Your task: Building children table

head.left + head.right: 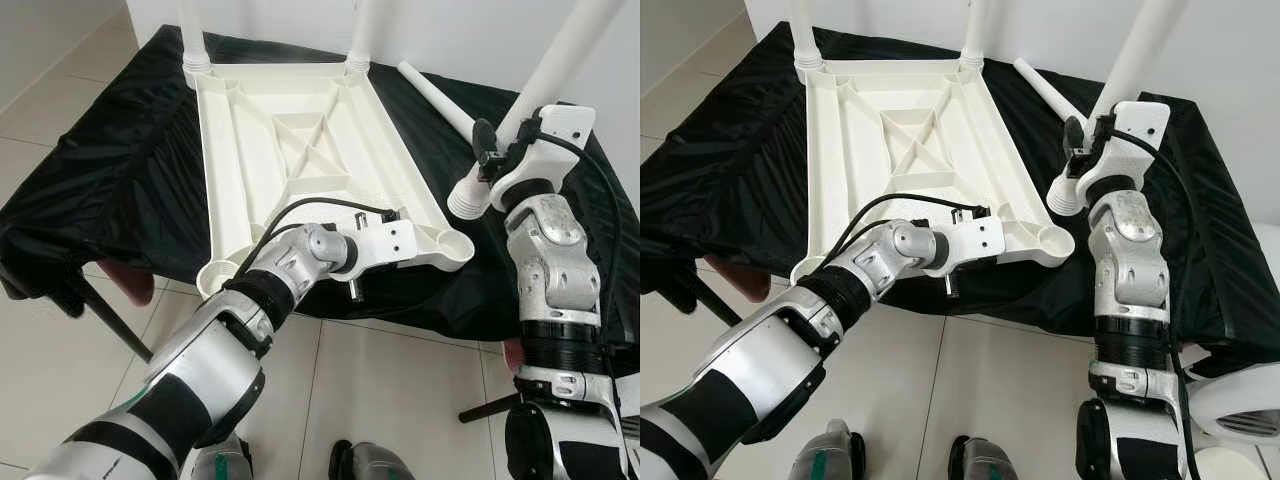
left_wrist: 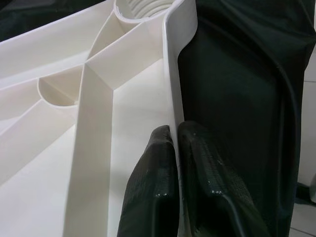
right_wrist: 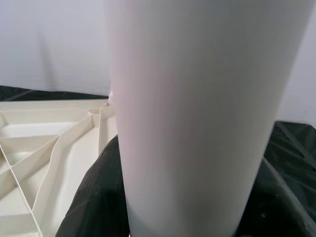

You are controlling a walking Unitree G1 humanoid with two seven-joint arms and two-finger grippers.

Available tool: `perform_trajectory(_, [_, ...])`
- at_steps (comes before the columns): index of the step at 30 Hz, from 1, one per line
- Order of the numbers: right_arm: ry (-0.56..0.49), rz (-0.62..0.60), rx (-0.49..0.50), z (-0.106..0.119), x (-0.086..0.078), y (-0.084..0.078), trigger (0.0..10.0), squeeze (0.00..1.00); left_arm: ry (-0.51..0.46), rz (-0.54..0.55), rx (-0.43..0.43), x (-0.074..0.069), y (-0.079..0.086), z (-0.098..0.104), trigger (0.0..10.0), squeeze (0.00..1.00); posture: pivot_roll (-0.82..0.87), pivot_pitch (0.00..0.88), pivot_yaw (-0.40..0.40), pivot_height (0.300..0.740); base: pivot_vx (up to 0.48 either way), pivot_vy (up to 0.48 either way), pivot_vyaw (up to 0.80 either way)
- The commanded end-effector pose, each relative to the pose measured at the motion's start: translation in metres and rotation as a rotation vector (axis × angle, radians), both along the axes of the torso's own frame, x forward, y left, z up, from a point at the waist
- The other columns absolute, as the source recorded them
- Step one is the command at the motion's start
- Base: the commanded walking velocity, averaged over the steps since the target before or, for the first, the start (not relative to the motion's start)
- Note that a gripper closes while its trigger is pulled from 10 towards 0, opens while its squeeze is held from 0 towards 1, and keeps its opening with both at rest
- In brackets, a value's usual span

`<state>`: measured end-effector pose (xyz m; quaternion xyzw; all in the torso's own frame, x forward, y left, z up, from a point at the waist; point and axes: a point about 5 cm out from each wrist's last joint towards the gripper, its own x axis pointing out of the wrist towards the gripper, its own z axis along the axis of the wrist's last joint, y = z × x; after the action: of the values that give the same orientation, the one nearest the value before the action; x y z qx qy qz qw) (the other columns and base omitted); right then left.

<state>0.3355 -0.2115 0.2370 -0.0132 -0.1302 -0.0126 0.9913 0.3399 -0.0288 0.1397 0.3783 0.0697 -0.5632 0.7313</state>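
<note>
The white plastic table top (image 1: 300,150) lies upside down on a black cloth. Two white legs (image 1: 192,35) (image 1: 362,35) stand in its far corner sockets. My left gripper (image 2: 174,131) is shut on the top's near rim, one finger on each side of the thin wall, close to the open near-right socket (image 1: 452,243). My right gripper (image 1: 490,150) is shut on a third white leg (image 1: 560,60), held tilted in the air. Its ribbed end (image 1: 465,200) hangs just above and right of that socket. A further loose leg (image 1: 435,95) lies on the cloth behind.
The black cloth (image 1: 110,170) covers a low stand whose dark leg (image 1: 110,320) shows at the left. A white wall (image 1: 480,30) runs close behind. Pale floor tiles (image 1: 380,390) and my feet are below. The near-left socket (image 1: 215,275) overhangs the cloth's front edge.
</note>
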Motion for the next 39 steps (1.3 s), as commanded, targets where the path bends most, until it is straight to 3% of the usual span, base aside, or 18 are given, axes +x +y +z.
perform_trajectory(1, [0.004,-0.013,0.014,-0.001,-0.004,-0.006,10.0,0.0,0.056,0.027,0.097,-0.004,0.012,-0.025,10.0,0.0,0.03,0.062,-0.062,0.74,0.0,0.0,0.0])
perform_trajectory(10, [0.048,-0.001,0.044,-0.014,-0.015,-0.006,10.0,0.0,0.056,0.011,0.086,-0.007,0.009,-0.026,10.0,0.0,0.02,0.063,-0.055,0.74,0.0,0.0,0.0])
perform_trajectory(19, [0.046,0.019,0.045,-0.016,-0.016,-0.001,10.0,0.0,0.055,0.006,0.07,-0.007,0.007,-0.024,10.0,0.0,0.03,0.061,-0.057,0.74,0.0,0.0,0.0])
perform_trajectory(39, [0.081,0.026,0.042,-0.025,-0.028,-0.002,10.0,0.0,0.044,0.022,0.083,-0.003,0.014,-0.023,10.0,0.0,0.02,0.065,-0.052,0.74,0.0,0.0,0.0])
